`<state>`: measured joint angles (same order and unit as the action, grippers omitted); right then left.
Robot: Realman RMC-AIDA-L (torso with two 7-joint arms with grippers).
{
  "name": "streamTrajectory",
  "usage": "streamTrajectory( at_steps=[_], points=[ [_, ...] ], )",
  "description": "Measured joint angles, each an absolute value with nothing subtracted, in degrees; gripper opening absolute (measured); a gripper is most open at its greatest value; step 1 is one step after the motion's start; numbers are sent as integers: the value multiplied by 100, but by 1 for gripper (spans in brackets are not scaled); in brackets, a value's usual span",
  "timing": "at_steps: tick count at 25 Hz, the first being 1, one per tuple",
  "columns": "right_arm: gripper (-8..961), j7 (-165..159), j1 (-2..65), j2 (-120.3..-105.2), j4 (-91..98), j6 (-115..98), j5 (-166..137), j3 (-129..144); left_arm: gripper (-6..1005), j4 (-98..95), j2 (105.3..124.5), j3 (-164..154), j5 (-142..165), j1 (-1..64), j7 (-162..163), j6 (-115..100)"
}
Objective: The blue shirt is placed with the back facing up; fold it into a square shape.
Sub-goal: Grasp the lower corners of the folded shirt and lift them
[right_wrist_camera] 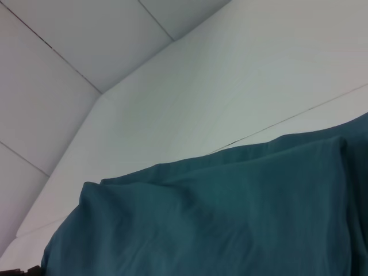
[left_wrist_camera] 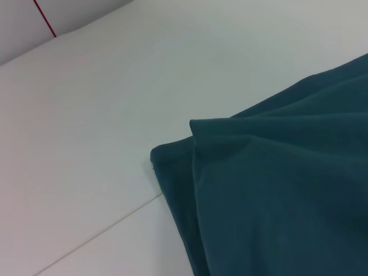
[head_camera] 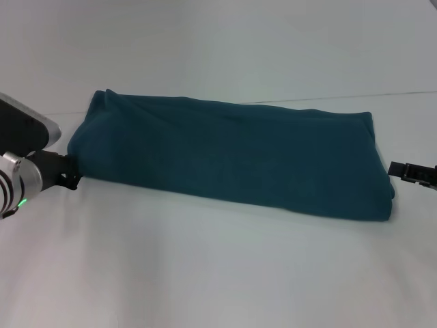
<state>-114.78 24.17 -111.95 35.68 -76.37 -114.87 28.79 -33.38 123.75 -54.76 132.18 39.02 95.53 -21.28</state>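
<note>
One blue shirt (head_camera: 232, 157), two claws (head_camera: 72, 174) (head_camera: 413, 172)

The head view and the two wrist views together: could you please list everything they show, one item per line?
Shirt: one, dark teal-blue, already folded into a long band lying across the middle of the table, from near the left gripper to near the right gripper.
Table: one, white, under the shirt, with thin seam lines across its surface.
Red line: one, thin, seen in the left wrist view on the pale surface beyond the table's edge.
Left gripper: one, black on a silver wrist with a green light, at the shirt's left end, close to the cloth edge.
Right gripper: one, black, only its tip in view, beside the shirt's right end.
</note>
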Motion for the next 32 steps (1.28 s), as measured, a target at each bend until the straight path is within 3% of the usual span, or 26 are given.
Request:
streamTrajectory(
  at_steps=[26,32],
  points=[
    [537,-11569,2462,-11137,3569,-7564,-11640,2959,0,-3994,12431,-5473,13221,3412,9725,-2503],
    [528,-11660,2644,-11187,3569,-7289,-12000,2975,1,-4184,12437,-5488,13227,3320,9785,-2700]
  ],
)
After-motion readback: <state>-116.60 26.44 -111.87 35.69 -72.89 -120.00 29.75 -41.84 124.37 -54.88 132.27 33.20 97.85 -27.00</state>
